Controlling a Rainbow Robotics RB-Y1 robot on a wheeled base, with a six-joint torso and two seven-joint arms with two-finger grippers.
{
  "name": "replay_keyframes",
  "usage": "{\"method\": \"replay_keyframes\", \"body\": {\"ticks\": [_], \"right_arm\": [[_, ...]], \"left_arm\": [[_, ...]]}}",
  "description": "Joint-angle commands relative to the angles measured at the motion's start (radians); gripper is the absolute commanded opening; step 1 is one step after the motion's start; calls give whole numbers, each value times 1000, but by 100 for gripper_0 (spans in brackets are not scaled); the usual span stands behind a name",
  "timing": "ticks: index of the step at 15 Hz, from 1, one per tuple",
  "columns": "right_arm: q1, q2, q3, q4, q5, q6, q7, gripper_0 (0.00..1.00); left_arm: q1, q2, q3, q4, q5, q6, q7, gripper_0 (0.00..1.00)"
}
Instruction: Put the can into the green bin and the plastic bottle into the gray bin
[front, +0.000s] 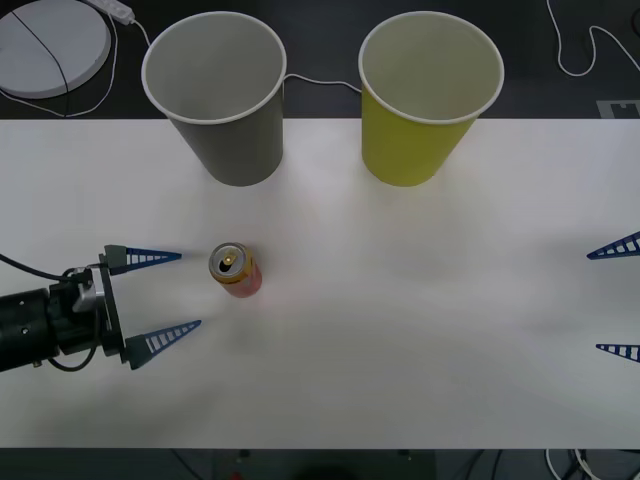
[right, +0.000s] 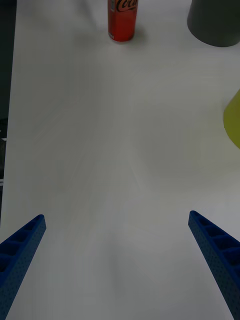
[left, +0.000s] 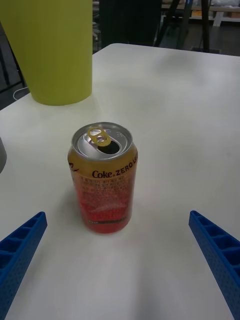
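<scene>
While upright on the table (front: 400, 330): one can (front: 236, 270), two bins.

1. Setting is looking like a robotics lab or test room: a plain white table (front: 400, 330) is serving as a bare staging surface.
2. Dark floor behind the table is carrying loose white cables (front: 575, 50) and a round white disc-shaped device (front: 50, 45).
3. Left wrist view is showing dark furniture legs and shelving (left: 200, 20) in the room beyond the table edge.
4. Oversized cup-shaped props, the gray bin (front: 222, 95) and the green bin (front: 420, 95), are standing as test fixtures rather than household items.
</scene>
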Motion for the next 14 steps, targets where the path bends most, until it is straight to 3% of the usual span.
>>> {"method": "replay_keyframes", "body": {"ticks": [1, 14], "right_arm": [[0, 0, 0, 0, 0, 0, 0, 100], [0, 0, 0, 0, 0, 0, 0, 100]], "left_arm": [[-3, -67, 0, 18, -19, 25, 1, 100], [-31, -248, -1, 28, -97, 189, -7, 100]]}}
